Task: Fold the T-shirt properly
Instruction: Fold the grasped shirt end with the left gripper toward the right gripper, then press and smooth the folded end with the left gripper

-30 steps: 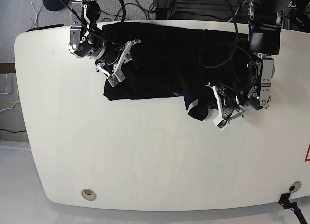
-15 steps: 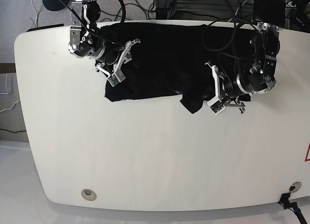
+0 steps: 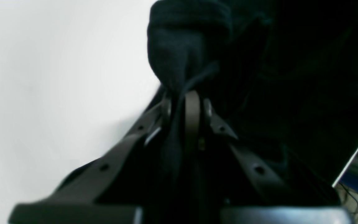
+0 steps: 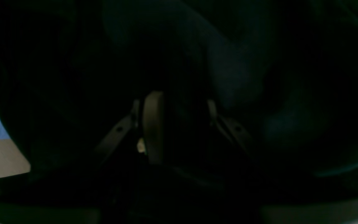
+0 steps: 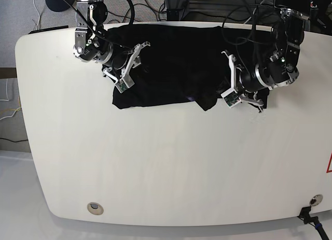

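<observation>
Slippage is the main risk: the left gripper (image 3: 185,104) is clenched on a thin bunch of the T-shirt (image 5: 171,58), which lies at the desk's (image 5: 155,167) twelve o'clock edge. The right gripper (image 5: 129,64) seems half-spread over cloth, grip unclear.

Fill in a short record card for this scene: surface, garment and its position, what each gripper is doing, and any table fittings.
surface: white table
garment: black T-shirt, spread across the far half, one corner bunched
left gripper: shut on the bunched corner of the T-shirt
right gripper: over the other side of the T-shirt, jaws apart, grip unclear
fittings: round metal grommet near the front edge
</observation>
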Motion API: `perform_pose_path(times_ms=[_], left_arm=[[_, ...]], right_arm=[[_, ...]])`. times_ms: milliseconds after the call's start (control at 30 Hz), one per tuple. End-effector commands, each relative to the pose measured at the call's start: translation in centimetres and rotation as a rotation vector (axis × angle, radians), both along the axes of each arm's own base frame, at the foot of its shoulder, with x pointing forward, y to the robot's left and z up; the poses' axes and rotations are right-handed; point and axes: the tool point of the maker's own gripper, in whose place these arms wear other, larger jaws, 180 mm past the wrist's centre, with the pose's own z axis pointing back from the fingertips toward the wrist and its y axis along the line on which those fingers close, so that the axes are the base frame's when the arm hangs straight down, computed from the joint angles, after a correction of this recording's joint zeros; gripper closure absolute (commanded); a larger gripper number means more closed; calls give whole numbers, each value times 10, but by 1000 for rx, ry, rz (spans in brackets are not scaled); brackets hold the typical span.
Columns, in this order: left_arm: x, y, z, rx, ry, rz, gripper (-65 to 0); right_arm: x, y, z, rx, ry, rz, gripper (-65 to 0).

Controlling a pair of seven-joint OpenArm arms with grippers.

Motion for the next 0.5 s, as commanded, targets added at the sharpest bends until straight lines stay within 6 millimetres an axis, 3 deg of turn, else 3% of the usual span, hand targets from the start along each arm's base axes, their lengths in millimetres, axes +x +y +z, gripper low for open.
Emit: perform_pose_path(times_ms=[0, 167, 333, 467], left_arm=[[7, -4, 18, -28, -58, -15, 0], [-6, -21, 10, -32, -26, -73, 0], [-43, -45, -14, 12, 62, -235, 0], [-56, -42, -31, 51, 116, -276, 0]], right_arm=[[4, -2, 3, -9, -15, 3, -176], [4, -2, 3, -11, -15, 3, -176], [4, -3, 3, -11, -15, 2, -176], [4, -3, 3, -13, -15, 2, -177]])
